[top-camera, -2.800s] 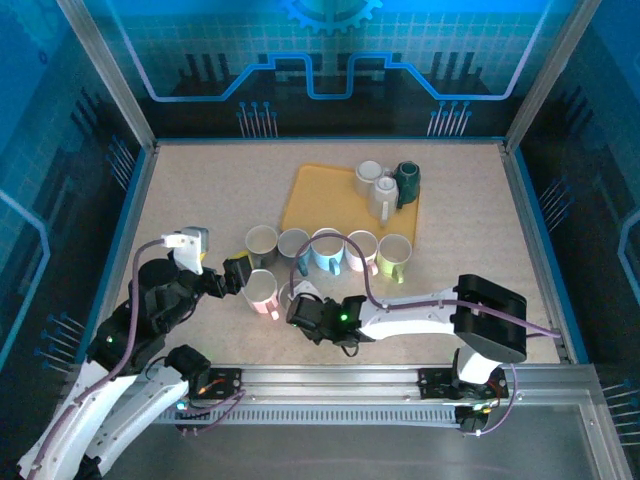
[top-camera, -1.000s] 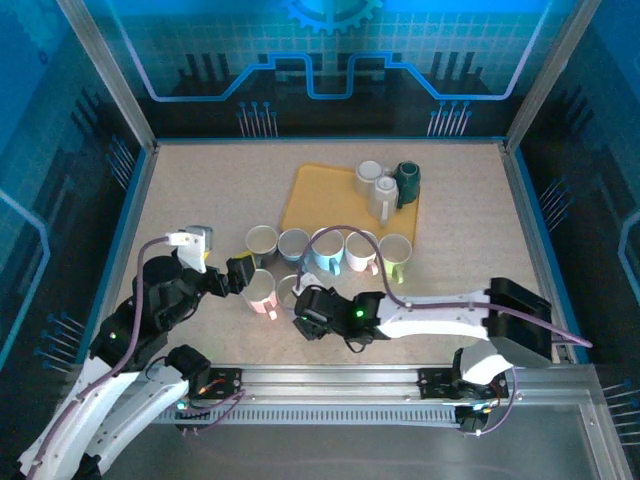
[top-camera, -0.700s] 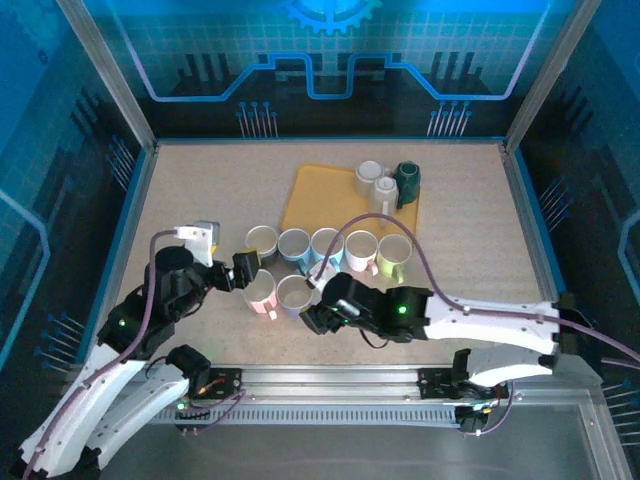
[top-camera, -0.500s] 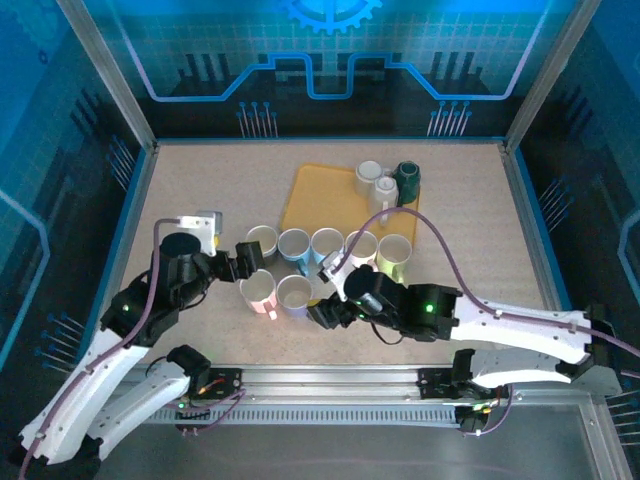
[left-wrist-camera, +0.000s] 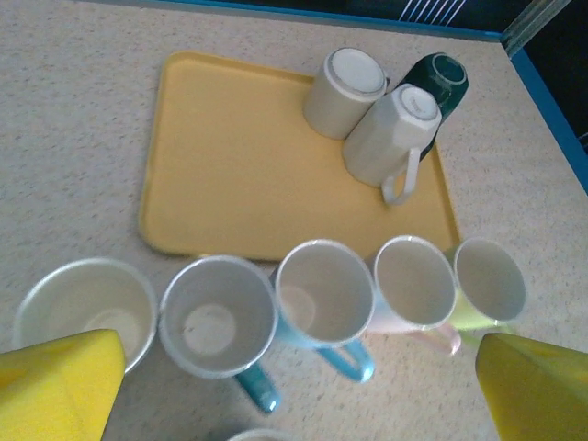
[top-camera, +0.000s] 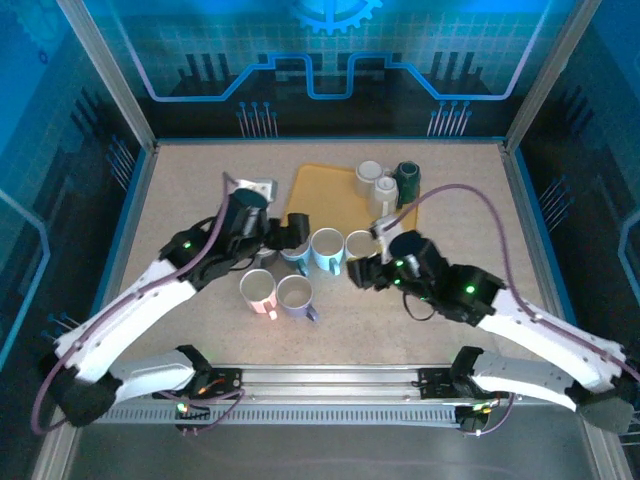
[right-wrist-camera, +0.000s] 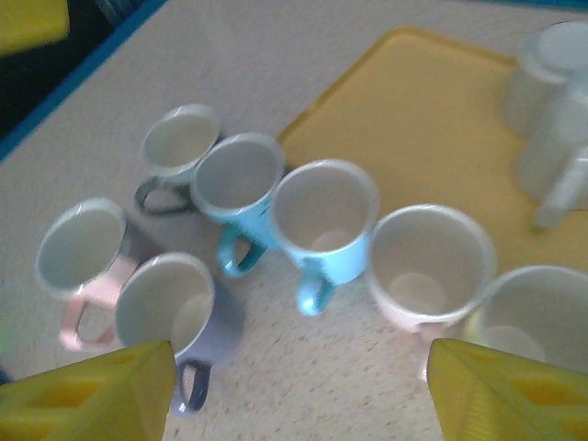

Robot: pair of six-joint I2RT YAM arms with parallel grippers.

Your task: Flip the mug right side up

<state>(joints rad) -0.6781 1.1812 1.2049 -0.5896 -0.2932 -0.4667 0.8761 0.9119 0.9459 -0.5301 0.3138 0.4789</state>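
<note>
1. Top external view put the job on the yellow tray [top-camera: 320, 195], at 12 o'clock from the row of upright mugs [left-wrist-camera: 323, 292]. There a cream mug [left-wrist-camera: 344, 92] and a faceted white mug [left-wrist-camera: 390, 138] stood bottom-up.
2. Judged from that, the step was the approach. The cream mug looked the easier pick, taken by its wall from the open 9 o'clock side.
3. The faceted white mug crowded it at 4 o'clock and a dark green mug [left-wrist-camera: 443, 78] sat at 2 o'clock. A lift before rolling it over would likely keep its rim off both.
4. The left arm [top-camera: 150, 290] stretched toward 1 o'clock. The left jaws were spread wide and empty above the row.
5. The right arm [top-camera: 530, 325] reached toward 10 o'clock. The right jaws were also spread, pinching nothing, over the row's right end.
</note>
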